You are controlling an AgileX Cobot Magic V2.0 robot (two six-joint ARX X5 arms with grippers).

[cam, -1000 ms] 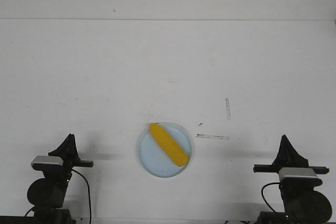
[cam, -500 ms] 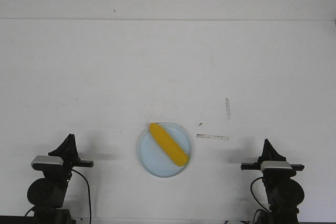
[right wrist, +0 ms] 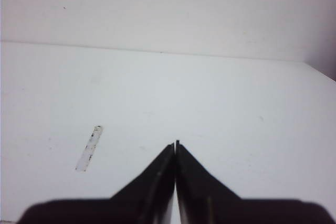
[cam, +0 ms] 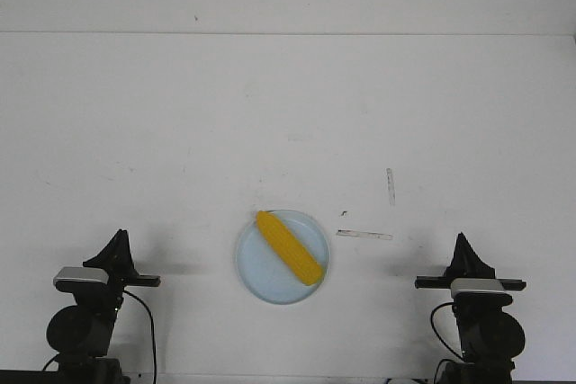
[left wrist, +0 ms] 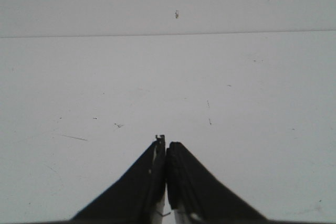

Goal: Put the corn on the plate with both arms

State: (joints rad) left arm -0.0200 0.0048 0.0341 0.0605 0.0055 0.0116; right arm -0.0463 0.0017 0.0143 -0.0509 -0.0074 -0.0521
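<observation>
Both steps look done: the corn (cam: 289, 247) lies slantwise on the plate (cam: 261, 278), while the left pincer (left wrist: 166, 150) and right pincer (right wrist: 175, 148), well apart to either side of the plate, are closed tight on nothing.

Both arms' bases are getting cut off at the bottom of the front view, and the wrist views are only catching the left gripper (left wrist: 166, 148) and right gripper (right wrist: 175, 145) fingertips, the rest is running off frame
</observation>
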